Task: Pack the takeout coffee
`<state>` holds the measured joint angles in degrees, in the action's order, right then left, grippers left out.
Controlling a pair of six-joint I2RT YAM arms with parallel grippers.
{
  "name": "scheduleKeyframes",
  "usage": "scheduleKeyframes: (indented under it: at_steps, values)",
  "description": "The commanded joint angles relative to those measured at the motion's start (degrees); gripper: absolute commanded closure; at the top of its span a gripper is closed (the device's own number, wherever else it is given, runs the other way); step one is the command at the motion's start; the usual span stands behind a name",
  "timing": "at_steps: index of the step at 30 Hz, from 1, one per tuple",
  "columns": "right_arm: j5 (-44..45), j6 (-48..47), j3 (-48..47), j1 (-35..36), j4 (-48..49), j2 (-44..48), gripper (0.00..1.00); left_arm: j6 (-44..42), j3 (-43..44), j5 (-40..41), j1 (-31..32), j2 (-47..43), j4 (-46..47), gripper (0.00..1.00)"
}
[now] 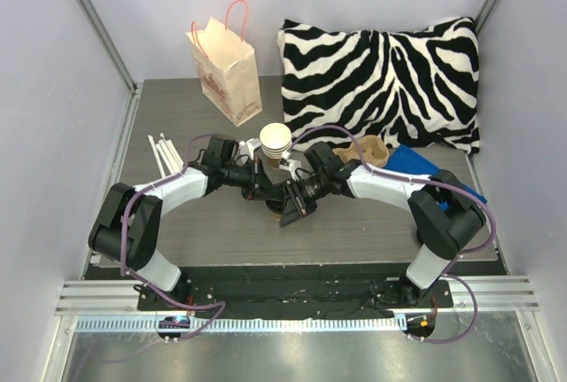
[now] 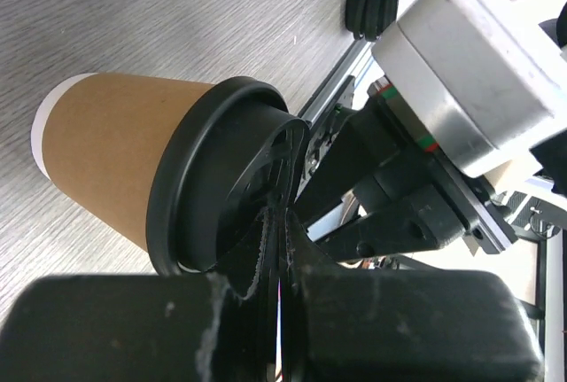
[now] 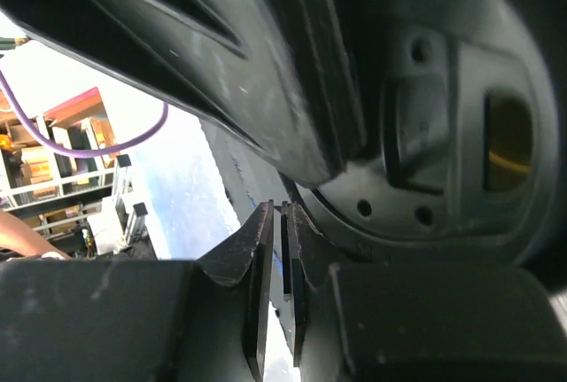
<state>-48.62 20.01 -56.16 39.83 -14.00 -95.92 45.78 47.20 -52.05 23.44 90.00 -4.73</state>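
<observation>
takeout coffee point(image 2: 115, 147) is at the middle of the table point(image 1: 354, 231), under the two meeting claws, with its black lid point(image 2: 221, 178) on. left gripper point(image 2: 279, 262) reaches in from 9 o'clock and is shut tight, fingertips against the lid's rim. right gripper point(image 3: 276, 267) reaches in from 3 o'clock, narrowed to a slit on a thin dark edge, seemingly that same rim. stacked cream cups point(image 1: 276, 141) stand at 12 o'clock, paper bag point(image 1: 226, 67) at 11, zebra cushion point(image 1: 381, 81) at 1.

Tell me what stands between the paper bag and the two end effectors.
The stack of cream cups stands there, as the top view shows.
</observation>
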Motion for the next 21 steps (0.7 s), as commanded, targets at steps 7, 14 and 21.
scheduleKeyframes:
  at_steps: [7, 14, 21]
  values:
    - [-0.3, -3.3, -5.5, -0.7, -2.3, 5.4, 0.77, -3.3, 0.5, 2.8, -0.1, -0.7, -3.9, 1.0]
    - [0.9, -9.5, -13.6, -2.1, -13.3, 7.6, 0.64, -3.2, 4.3, -0.6, 0.0, -7.7, -3.6, 0.71]
    - [11.2, -17.2, -15.9, -4.2, -20.8, 9.7, 0.21, -6.1, 8.2, 1.1, -2.2, -15.5, -10.6, 0.36]
